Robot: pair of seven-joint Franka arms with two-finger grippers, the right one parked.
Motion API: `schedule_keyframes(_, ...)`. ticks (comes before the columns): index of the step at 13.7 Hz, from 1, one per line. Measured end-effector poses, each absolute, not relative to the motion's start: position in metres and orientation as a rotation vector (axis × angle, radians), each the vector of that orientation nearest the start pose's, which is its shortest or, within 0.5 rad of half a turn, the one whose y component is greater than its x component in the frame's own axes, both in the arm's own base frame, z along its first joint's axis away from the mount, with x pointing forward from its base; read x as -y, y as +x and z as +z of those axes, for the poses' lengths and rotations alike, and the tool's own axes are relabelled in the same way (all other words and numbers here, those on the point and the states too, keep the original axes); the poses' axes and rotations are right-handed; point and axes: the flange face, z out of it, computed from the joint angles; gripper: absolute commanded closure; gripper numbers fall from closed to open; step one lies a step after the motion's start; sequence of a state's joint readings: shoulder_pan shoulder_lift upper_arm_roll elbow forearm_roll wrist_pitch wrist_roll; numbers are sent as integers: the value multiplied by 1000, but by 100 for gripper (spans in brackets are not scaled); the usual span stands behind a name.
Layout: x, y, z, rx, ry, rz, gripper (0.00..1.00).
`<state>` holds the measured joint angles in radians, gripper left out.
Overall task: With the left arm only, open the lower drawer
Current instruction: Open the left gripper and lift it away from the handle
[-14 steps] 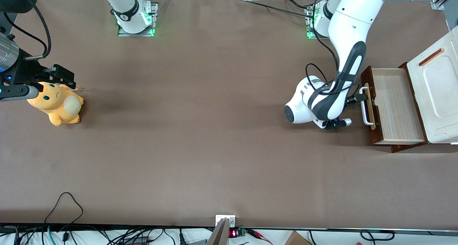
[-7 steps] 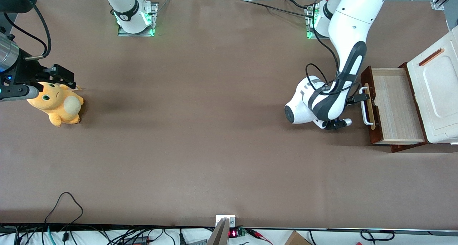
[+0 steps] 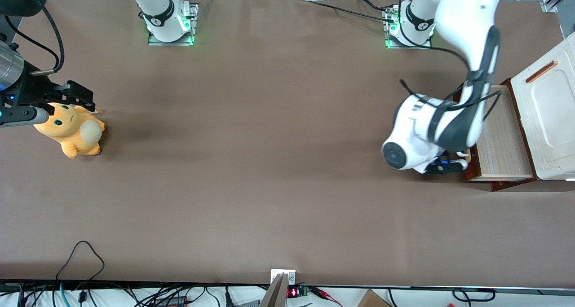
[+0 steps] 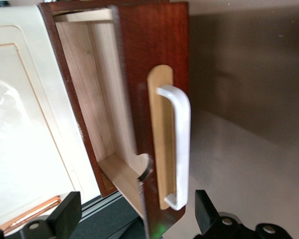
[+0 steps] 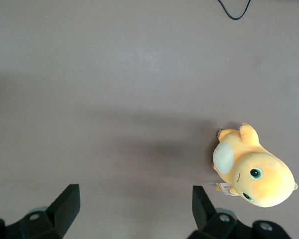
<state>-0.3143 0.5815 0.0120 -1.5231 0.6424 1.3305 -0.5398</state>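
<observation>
A: What surface carries the scene?
B: A broad brown table, matte and flat. Two arm bases with green lights stand at the edge farthest from the front camera. Cables and small electronics lie along the edge nearest that camera.

A: Where is the drawer?
B: The lower drawer sits at the working arm's end of the table, pulled out of a cabinet with a white top panel. Its light wood inside is exposed. In the wrist view the dark red-brown drawer front carries a white loop handle on a pale wood strip.

A: And the gripper?
B: The left arm reaches down in front of the drawer, its rounded wrist covering part of the front. The gripper is spread open, its fingers apart on either side of the drawer front's edge, gripping nothing; the handle is near it, not touched.

A: Anything else on the table?
B: An orange plush toy lies toward the parked arm's end.
</observation>
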Motion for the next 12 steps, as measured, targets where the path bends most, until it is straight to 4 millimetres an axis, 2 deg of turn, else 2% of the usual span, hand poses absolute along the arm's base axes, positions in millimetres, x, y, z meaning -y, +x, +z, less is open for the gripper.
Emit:
schedule_keyframes(3,89,621,371,76,-2313,498,0)
schedule_keyframes(6,45,623,423,34,-2495,505,0)
schedule_keyframes(8,19,622,446,68,-2616,491,0)
schedule_keyframes(12,-11,622,484,178,-2877,425,0)
